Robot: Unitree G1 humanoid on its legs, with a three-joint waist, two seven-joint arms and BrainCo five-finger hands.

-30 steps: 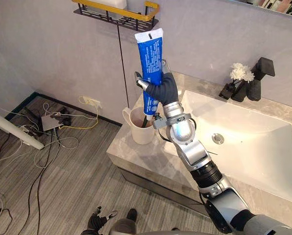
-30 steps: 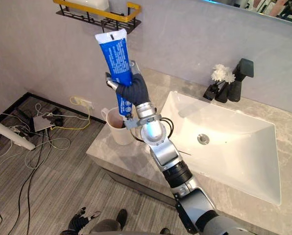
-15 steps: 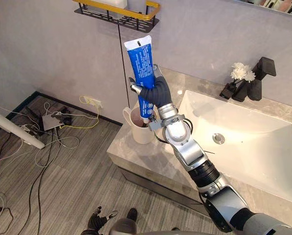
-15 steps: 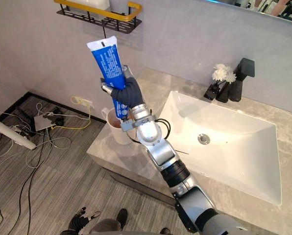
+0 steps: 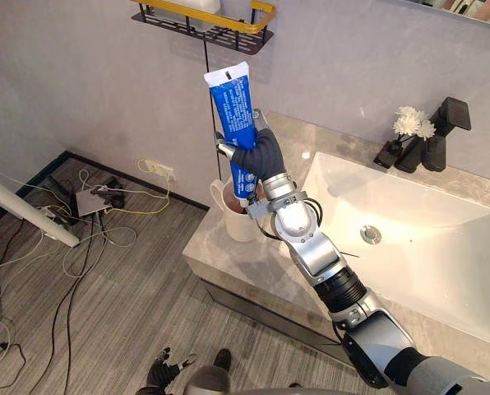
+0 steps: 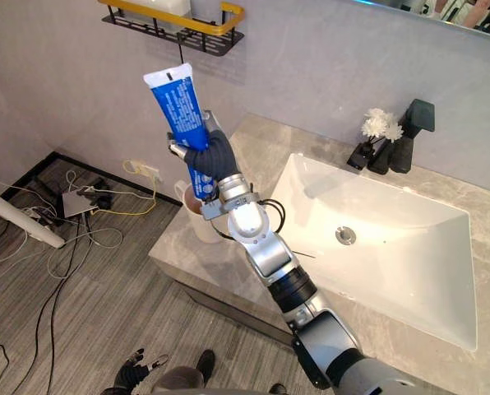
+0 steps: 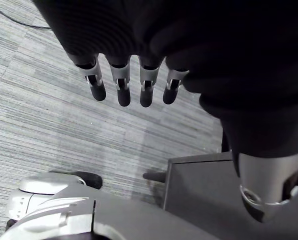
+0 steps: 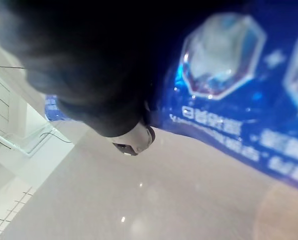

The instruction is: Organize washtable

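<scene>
My right hand [image 5: 259, 154] is shut on a large blue toothpaste tube [image 5: 232, 107], held nearly upright with its crimped end up. The tube's lower cap end hangs just over the mouth of a cream mug [image 5: 238, 222] that stands at the left corner of the grey stone washtable [image 5: 220, 262]. The same tube [image 8: 239, 100] shows close up in the right wrist view, pressed against the palm. My left hand [image 7: 131, 85] hangs low over the grey plank floor, its fingers straight and holding nothing.
A white rectangular sink [image 5: 426, 239] is set into the counter to the right. A black tap [image 5: 442, 132] and a small vase of white flowers [image 5: 409, 127] stand behind it. A black and yellow wall shelf [image 5: 208, 20] hangs above the mug. Cables and a power strip [image 5: 93, 202] lie on the floor at left.
My right hand has carried the tube leftward and slightly down, keeping its lower end over the mug's mouth, tilting its top a little to the left. The view has also shifted slightly.
</scene>
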